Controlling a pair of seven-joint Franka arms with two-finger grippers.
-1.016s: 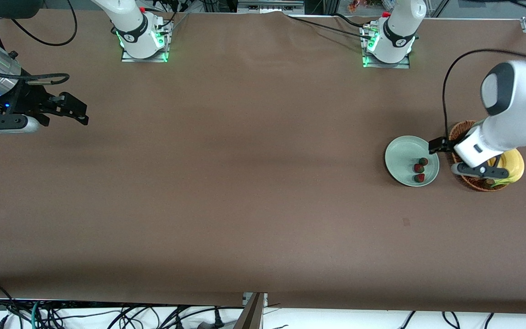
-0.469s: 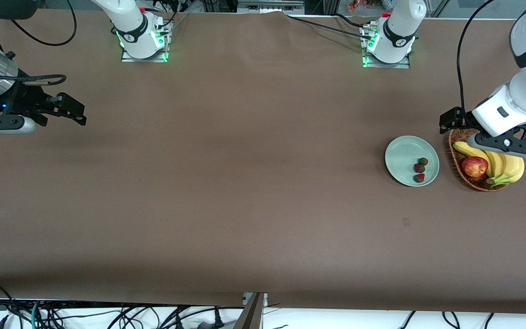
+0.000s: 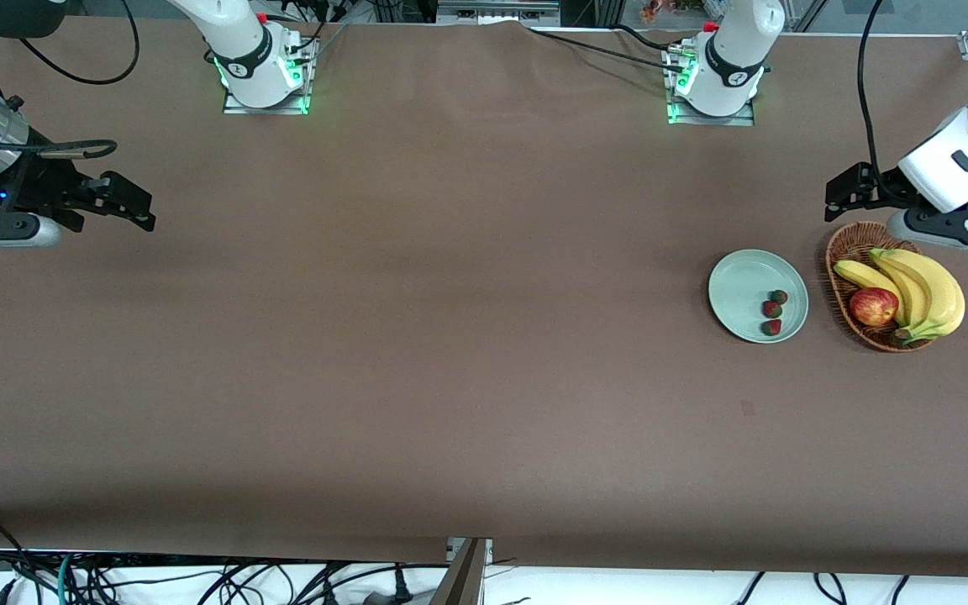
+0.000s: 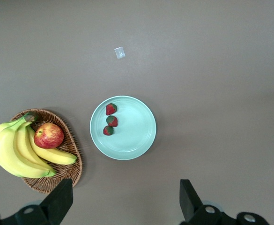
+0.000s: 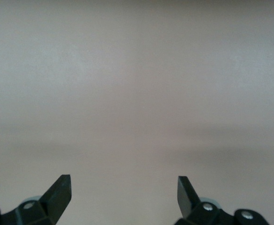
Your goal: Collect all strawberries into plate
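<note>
The pale green plate [image 3: 740,286] [image 4: 139,140] lies toward the left arm's end of the table. Three strawberries [image 3: 772,310] [image 4: 111,121] sit in a row in it, on its basket side. My left gripper [image 3: 847,195] [image 4: 126,201] hangs open and empty, high over the bare table by the plate and basket. Its fingers [image 4: 62,197] hold nothing. Over the right arm's end of the table, my right gripper [image 3: 127,206] [image 5: 123,194] is open and empty, with only bare table under it.
A brown wicker basket [image 3: 839,252] [image 4: 57,176] stands beside the plate, holding a red-yellow apple [image 3: 873,306] [image 4: 48,135] and a bunch of bananas [image 3: 925,290] [image 4: 10,150]. A small white scrap [image 4: 120,53] lies on the brown table [image 3: 450,336].
My left gripper has risen and drawn back from over the basket toward the left arm's end, uncovering the apple and bananas. The right arm has shifted only slightly.
</note>
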